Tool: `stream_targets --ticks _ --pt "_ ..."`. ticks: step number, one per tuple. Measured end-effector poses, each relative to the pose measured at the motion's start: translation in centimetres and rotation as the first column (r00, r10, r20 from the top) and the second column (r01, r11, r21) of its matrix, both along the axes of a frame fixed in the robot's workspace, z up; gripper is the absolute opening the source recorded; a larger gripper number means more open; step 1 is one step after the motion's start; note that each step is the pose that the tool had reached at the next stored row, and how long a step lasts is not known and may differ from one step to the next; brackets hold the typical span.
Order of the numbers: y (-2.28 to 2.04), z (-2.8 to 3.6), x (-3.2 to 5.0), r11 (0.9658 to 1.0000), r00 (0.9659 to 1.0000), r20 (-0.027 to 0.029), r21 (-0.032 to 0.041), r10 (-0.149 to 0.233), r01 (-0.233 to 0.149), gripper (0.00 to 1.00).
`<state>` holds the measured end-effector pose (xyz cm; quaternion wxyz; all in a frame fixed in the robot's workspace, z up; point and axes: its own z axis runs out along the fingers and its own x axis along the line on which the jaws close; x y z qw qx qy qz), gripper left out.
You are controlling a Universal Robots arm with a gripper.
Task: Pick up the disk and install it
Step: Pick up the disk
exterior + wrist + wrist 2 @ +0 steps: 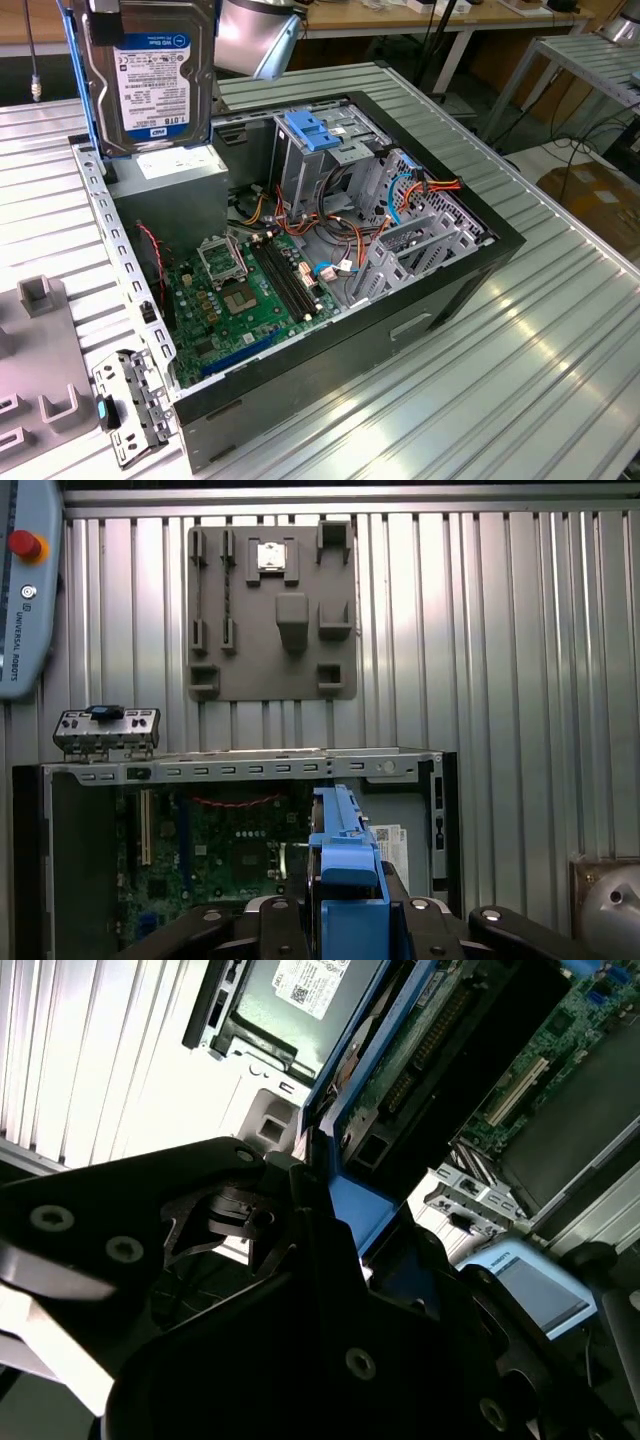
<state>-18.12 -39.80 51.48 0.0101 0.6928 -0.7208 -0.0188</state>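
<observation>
The jaws are clamped on the disk [150,80], which hangs upright in the air, clear of the worktop [520,380], with its labelled face turned to the exterior view and its blue carrier rails running down both sides. In both wrist views the blue carrier [345,865] [368,1210] sits pinched between the two black jaws, one pressed against each side, and the drive extends out beyond their tips. The disk hangs above the open computer case [440,300], over the corner that holds the grey power supply [180,175], at the end of the case nearest the worktop's far edge in the exterior view. Its lower edge is just above the power supply; whether they touch cannot be told. Inside the case lie the green motherboard [250,290] and, at the opposite far corner, a pale-blue ribbed plate [315,135] on the drive cage. On the worktop just beside the case's near corner lies a grey perforated bracket [125,405], with a grey fixture plate [272,610] beyond it.
</observation>
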Motion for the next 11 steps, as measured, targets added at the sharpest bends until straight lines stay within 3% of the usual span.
stream_targets --ticks 5,11 --pt "-0.03 0.00 1.62 1.0000 1.0000 0.0000 0.0000 0.000 0.000 0.37" --pt "-0.52 -0.01 2.83 1.0000 1.0000 0.0000 0.0000 0.000 0.000 0.37"
